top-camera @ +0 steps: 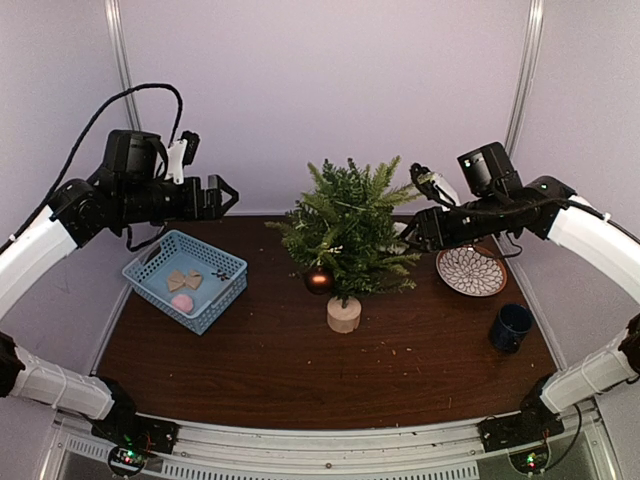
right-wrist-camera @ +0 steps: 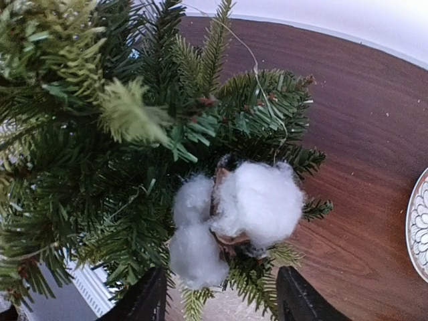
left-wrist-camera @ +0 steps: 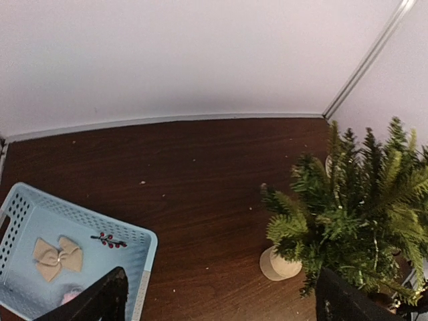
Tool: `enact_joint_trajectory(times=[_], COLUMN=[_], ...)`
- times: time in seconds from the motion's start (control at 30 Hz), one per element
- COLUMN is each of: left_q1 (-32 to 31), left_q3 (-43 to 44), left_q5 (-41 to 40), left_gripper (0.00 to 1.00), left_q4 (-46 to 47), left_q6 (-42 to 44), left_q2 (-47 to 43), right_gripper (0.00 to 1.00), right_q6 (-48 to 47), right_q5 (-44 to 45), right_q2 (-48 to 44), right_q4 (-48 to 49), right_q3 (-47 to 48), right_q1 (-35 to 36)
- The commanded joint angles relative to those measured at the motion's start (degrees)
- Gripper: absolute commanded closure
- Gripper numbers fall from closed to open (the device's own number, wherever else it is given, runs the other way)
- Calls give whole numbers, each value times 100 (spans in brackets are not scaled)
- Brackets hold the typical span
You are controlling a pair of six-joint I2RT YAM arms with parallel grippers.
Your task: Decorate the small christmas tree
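Observation:
The small christmas tree (top-camera: 345,228) stands mid-table on its pale round wooden base (top-camera: 344,314); a dark red ball (top-camera: 319,280) hangs low on its left side. A white cotton boll ornament (right-wrist-camera: 257,200) rests on a branch on the tree's right side. My right gripper (right-wrist-camera: 221,304) is open just behind the boll, fingers either side and not touching it; in the top view it (top-camera: 412,232) is at the tree's right edge. My left gripper (top-camera: 225,192) is open and empty, high above the basket's far side. The tree (left-wrist-camera: 361,207) also shows in the left wrist view.
A light-blue basket (top-camera: 160,297) at the left holds a beige bow (top-camera: 183,280), a pink piece (top-camera: 182,302) and a red berry sprig (top-camera: 222,272). A patterned plate (top-camera: 470,270) lies right of the tree. A dark blue mug (top-camera: 511,327) stands near the right edge.

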Motion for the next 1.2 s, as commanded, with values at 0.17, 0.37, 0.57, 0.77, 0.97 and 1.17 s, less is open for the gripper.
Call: enact_joint_trajectory(times=[0.17,0.37,0.57,0.77,0.97,1.17], left_q1=[1752,2551,2650,2649,2644,2643], left_q3=[96,-214,-312,-460,-426,-336], left_q5=[312,421,111,80,215,271], left_gripper=[2,3,21,33,36,36], left_q4=[-1811,-2273,-2516,-2375,-2245,-2142], left_q6=[-931,-662,-85,244,428,515], left_q2=[490,1048,1909,2710,3152,3242], right_gripper=[12,5,4,4,5,5], right_q6=[-69,-106,-161,-98,-67,80], right_q5=[486,629,418,177,-82,-197], right_q2=[-620,-972,-1175,-1319,-1239,-1382], right_q4=[-163,-19,125,415,349,89], right_q3=[69,-89,-189,-328,-325,-467], right_q1=[-112,-245,-301,-310,-310,-310])
